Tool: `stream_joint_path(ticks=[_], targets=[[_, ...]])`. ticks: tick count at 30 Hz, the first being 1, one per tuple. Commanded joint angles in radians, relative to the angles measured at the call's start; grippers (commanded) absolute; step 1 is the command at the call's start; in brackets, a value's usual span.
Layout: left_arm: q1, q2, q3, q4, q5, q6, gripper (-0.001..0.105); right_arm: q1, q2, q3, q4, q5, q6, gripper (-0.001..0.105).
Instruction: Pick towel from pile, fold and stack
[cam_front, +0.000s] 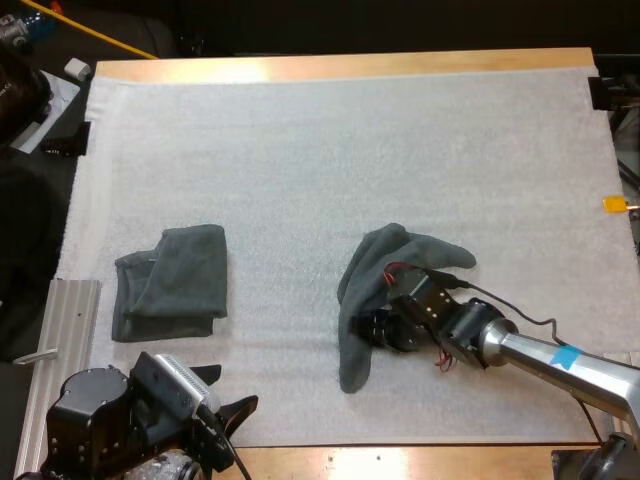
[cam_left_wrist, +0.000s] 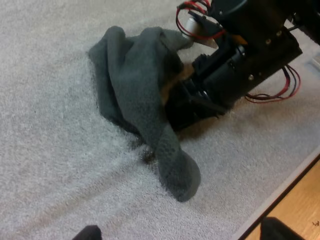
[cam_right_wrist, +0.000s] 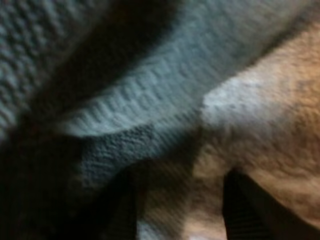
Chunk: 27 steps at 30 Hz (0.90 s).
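Wood shows along the near edge of the light brown wooden table (cam_front: 400, 462), and the soft white foam mat (cam_front: 350, 150) covers almost all the rest of its top. My left gripper (cam_front: 235, 390) hangs over the near left corner of the mat, and its two black fingers (cam_left_wrist: 87, 233) stand wide apart with nothing between them. Just beside that arm, a flat silver metal plate (cam_front: 60, 320) lies along the mat's left edge. A little farther in, on the left side of the mat, sits the dark grey-green folded towel (cam_front: 170, 285), a neat flat square with one rounded fold on top. To the right of it, well apart, lies the dark grey-green crumpled towel (cam_front: 390, 265), bunched up in the middle with one long end trailing toward the near edge. My right gripper (cam_front: 368, 328) is low on the mat and pushed right up against this towel's near side. Its black fingers (cam_right_wrist: 122, 210) stand apart, with the towel's edge and a bit of mat between them, so it is not squeezing the cloth. Past the towels the mat is bumpy and bare up to the far strip of wood. Beyond the far left corner a thin yellow cable (cam_front: 90, 30) runs across the dark room.
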Motion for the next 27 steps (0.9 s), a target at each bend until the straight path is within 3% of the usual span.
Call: stream_joint_path(ticks=[1,4,7,9,18,27], targets=[[-0.004,0.002,-0.005,0.004,0.01,-0.009,0.061,0.007,0.02,-0.032,-0.018,-0.03,0.016,0.04],[-0.004,0.003,-0.007,0.005,0.011,-0.008,0.061,0.004,0.024,-0.056,-0.006,-0.036,0.011,0.029],[-0.003,0.003,-0.007,0.004,0.011,-0.006,0.061,0.008,0.023,-0.073,-0.002,-0.038,0.004,0.008],[-0.004,0.003,-0.007,0.005,0.012,-0.005,0.061,0.008,0.02,-0.084,-0.003,-0.04,-0.002,0.001],[-0.002,0.003,-0.007,0.002,0.008,-0.005,0.061,0.006,-0.085,-0.104,0.02,-0.029,-0.102,0.001],[-0.004,0.004,-0.007,-0.002,0.007,-0.002,0.061,0.008,-0.254,-0.274,0.312,0.142,-0.33,0.001]])
